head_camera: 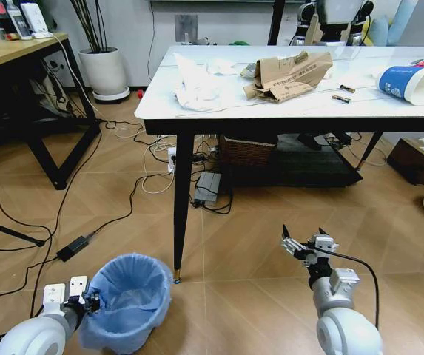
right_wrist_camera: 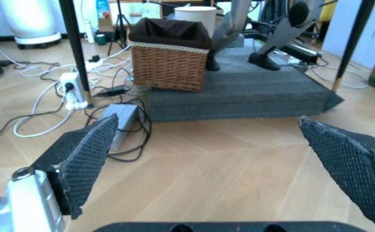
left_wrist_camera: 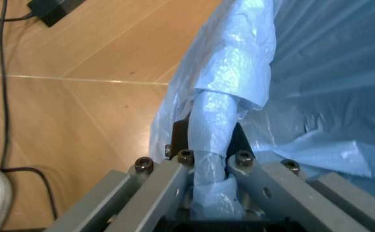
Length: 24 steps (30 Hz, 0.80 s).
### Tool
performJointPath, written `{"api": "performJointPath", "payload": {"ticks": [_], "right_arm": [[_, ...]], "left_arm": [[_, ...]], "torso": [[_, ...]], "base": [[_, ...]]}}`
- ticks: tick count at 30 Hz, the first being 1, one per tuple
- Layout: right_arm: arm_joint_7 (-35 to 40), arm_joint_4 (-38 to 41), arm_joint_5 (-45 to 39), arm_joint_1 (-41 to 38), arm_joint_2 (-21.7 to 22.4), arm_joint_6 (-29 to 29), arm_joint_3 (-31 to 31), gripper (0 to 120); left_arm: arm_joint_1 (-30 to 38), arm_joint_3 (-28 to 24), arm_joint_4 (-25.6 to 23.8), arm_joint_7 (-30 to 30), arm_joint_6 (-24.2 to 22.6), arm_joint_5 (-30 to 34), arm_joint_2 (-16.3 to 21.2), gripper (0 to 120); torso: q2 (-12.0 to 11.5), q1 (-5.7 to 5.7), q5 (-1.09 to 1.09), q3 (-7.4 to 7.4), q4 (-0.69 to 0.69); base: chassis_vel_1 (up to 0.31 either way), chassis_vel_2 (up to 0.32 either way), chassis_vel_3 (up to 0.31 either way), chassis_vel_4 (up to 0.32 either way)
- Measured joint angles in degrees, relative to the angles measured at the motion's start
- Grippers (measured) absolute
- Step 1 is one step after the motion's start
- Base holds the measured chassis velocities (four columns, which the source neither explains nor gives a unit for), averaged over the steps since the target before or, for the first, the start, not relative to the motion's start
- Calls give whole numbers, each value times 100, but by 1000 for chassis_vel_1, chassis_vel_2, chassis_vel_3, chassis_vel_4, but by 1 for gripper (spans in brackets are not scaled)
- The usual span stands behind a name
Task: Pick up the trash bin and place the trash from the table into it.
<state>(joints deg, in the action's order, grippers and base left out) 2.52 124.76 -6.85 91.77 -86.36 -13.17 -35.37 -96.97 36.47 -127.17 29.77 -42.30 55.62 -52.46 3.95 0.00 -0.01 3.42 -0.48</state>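
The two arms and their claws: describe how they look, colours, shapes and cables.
Both arms end in rounded glossy white shells. The left claw has flat grey metal fingers fastened with dark hex bolts, behind pale blocky plates. The right claw has two black tapered fingers with a knurled, mesh-like grip texture, on a silver-grey wrist block. A black cable loops along the right arm.

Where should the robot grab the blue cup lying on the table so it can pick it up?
Around its middle. The paper cup lies on its side on the table, its open mouth facing the robot's right. The open right claw would probably do best coming down from above and pinching across the round body, not the thin rim.
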Motion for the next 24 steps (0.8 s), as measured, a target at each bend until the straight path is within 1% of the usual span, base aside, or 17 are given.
{"api": "performJointPath", "payload": {"ticks": [1,2,3,4,8,9,11,12,13,16,21,24], "right_arm": [[5,21,-6,21,8,-4,-11,100],[15,89,-17,83,26,-16,-40,100],[15,89,-17,83,26,-16,-40,100],[25,154,-21,142,34,-33,-58,100],[34,312,0,347,9,-69,-66,100],[34,312,0,347,9,-69,-66,100],[34,364,43,448,-34,-61,-72,100],[34,392,66,500,-61,-49,-76,100],[34,392,66,500,-61,-49,-76,100],[34,472,124,618,-126,-19,-89,100],[32,533,200,711,-199,-4,-94,100],[30,568,243,754,-227,-1,-97,100]], "left_arm": [[-6,0,-53,45,1,44,-2,0],[-23,-13,-286,264,4,231,0,0],[-23,-13,-286,264,4,231,0,0],[-29,-33,-500,444,4,354,32,0],[50,-154,-1184,1194,8,920,343,0],[50,-154,-1184,1194,8,920,343,0],[67,-191,-1516,1505,9,1224,555,0],[59,-192,-1626,1686,12,1475,669,0],[59,-192,-1626,1686,12,1475,669,0],[33,-214,-1673,2333,14,2313,948,0],[18,-229,-1670,2441,16,2417,1098,0],[65,-267,-1657,2455,16,2481,1103,0]], "torso": [[0,0,0,0,0],[0,0,2,0,-1],[0,0,2,0,-1],[0,0,1,0,0],[0,0,1,0,0],[0,0,1,0,0],[0,0,2,0,-1],[0,0,2,-1,-1],[0,0,2,-1,-1],[0,0,-1,0,0],[0,0,1,0,0],[0,0,1,0,1]], "base": [[0,0,0,0],[0,0,0,0],[0,0,0,0],[0,0,0,0],[0,0,0,0],[0,0,0,0],[0,0,0,0],[0,0,0,0],[0,0,0,0],[0,0,0,0],[0,0,0,0],[0,0,0,0]]}}
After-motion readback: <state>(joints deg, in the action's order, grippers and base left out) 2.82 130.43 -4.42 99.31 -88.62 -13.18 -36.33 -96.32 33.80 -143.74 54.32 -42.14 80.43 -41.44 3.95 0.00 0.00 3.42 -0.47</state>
